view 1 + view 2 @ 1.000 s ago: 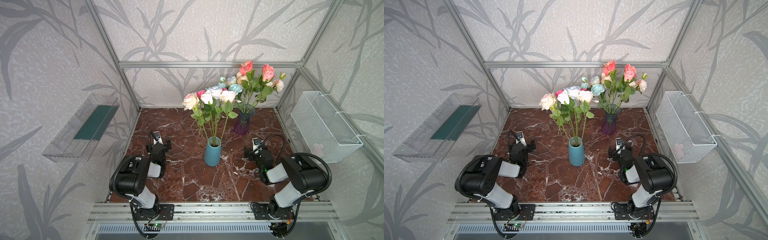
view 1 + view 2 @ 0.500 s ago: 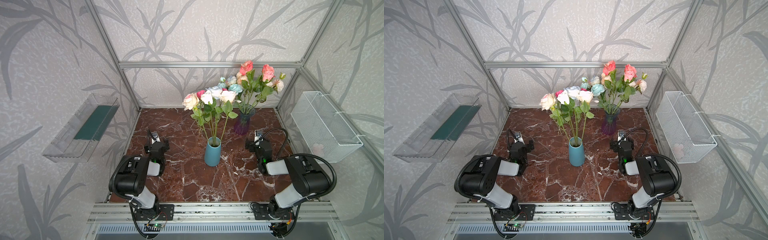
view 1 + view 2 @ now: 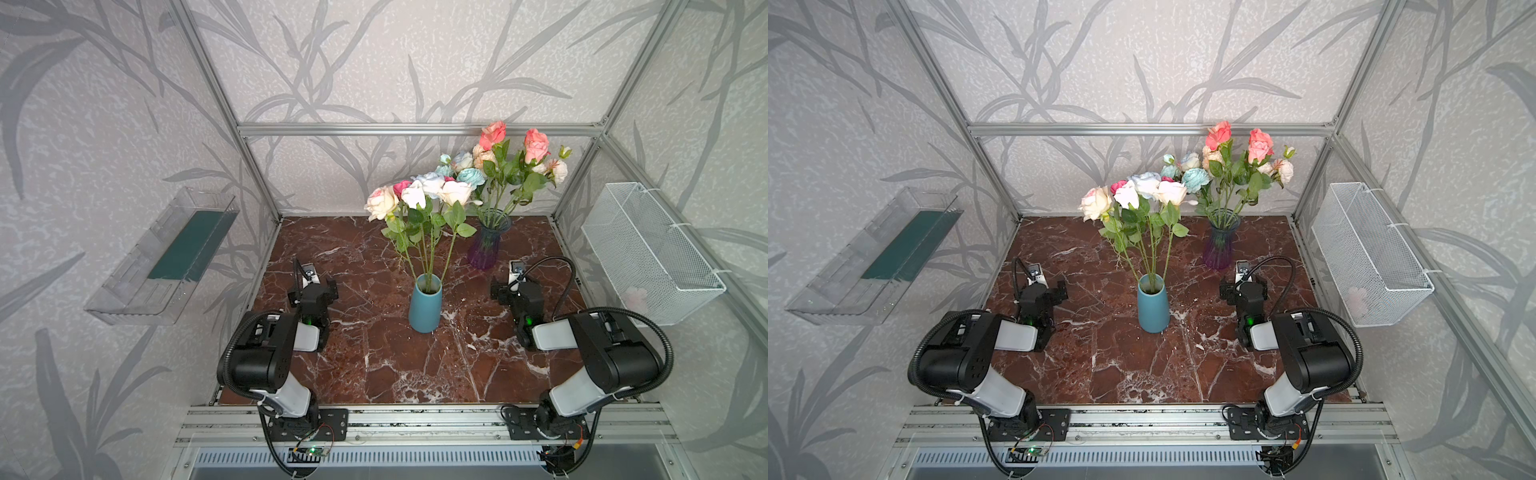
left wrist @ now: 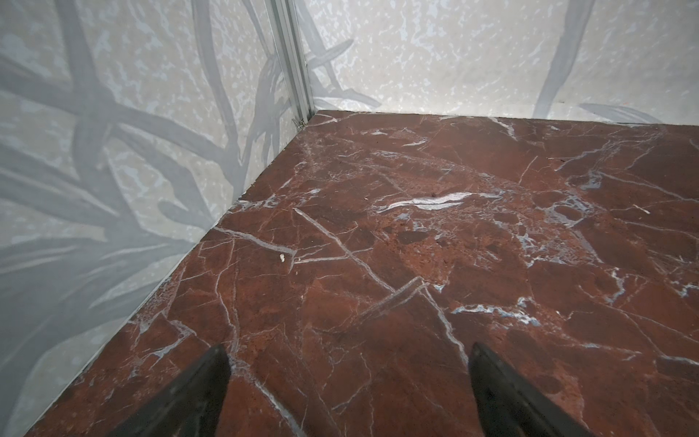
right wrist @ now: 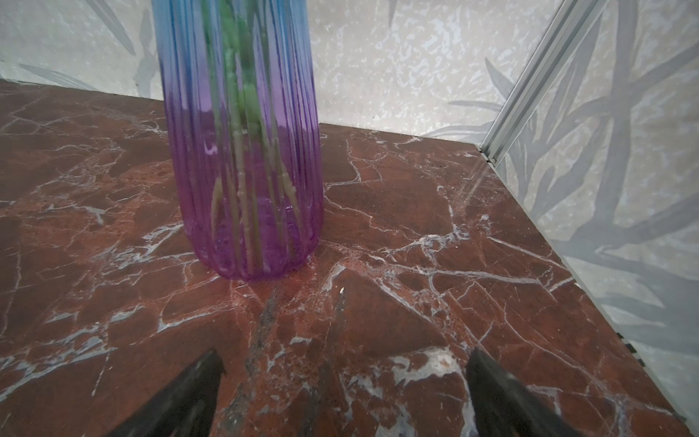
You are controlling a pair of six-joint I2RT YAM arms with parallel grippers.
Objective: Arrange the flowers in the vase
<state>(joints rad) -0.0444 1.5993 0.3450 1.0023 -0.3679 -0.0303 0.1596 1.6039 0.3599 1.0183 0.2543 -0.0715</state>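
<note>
Cream, white, pink and pale blue flowers stand on long green stems in a teal vase at the middle of the marble floor, seen in both top views. Behind it to the right, a purple glass vase holds coral, cream and pale blue flowers. My left gripper hovers low, left of the teal vase, open and empty. My right gripper sits just in front of the purple vase, open with nothing between its fingers. Green stems show through the glass.
A clear plastic tray hangs on the left wall. On the right wall hangs a white wire basket with something pale pink inside. Aluminium frame posts stand at the back corners of the marble floor.
My right gripper has edged toward the back, nearer the purple vase. The left gripper has barely shifted. Both stay open.
</note>
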